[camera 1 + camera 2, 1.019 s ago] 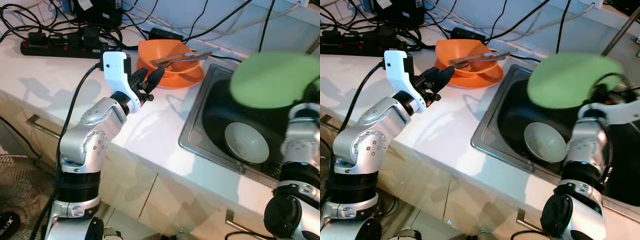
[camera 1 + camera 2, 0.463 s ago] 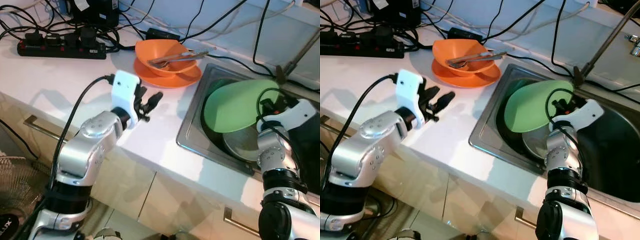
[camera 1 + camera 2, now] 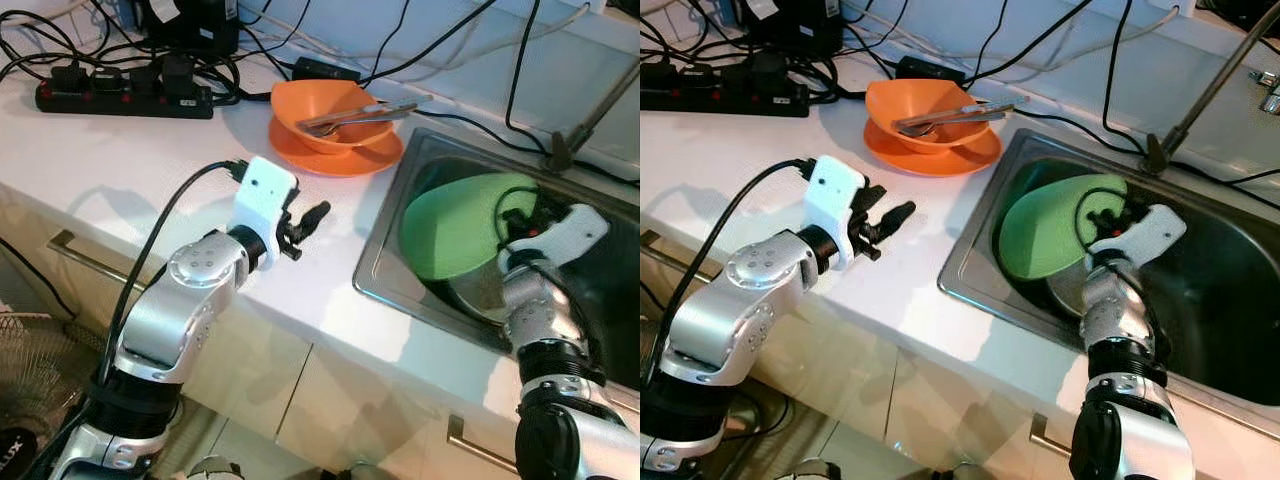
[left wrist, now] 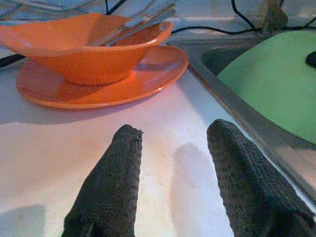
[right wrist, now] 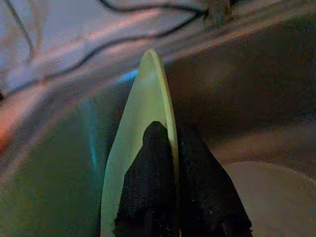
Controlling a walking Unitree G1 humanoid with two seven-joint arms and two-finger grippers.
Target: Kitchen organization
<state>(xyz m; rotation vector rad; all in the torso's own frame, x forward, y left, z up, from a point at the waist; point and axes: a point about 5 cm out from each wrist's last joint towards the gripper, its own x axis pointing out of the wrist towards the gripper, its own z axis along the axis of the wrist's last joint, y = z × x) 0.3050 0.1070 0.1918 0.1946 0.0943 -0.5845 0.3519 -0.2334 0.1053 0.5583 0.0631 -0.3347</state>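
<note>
My right gripper [image 3: 1110, 225] is shut on the rim of a green plate [image 3: 455, 225], holding it tilted low inside the steel sink [image 3: 385, 215]. In the right wrist view the plate [image 5: 143, 123] stands edge-on between my two black fingers [image 5: 150, 187]. A pale bowl [image 3: 1065, 292] lies in the sink, mostly hidden under the plate. My left gripper [image 3: 310, 215] hovers open over the white counter, short of an orange bowl [image 3: 330, 115] stacked on an orange plate [image 3: 335, 160], with cutlery [image 3: 360, 112] in the bowl. The left wrist view shows the bowl [image 4: 84, 47] beyond its fingers [image 4: 111, 182].
A black power strip [image 3: 120, 95] with plugs and tangled cables lies at the back left of the counter [image 3: 120, 170]. The tap's stem [image 3: 575, 130] rises behind the sink. Cabinet handles [image 3: 75, 250] sit below the counter edge. A fan grille [image 3: 30, 370] stands at lower left.
My right gripper has carried the green plate from above the sink down into it, over the pale bowl. My left gripper has drawn back from the orange dishes toward the counter's front.
</note>
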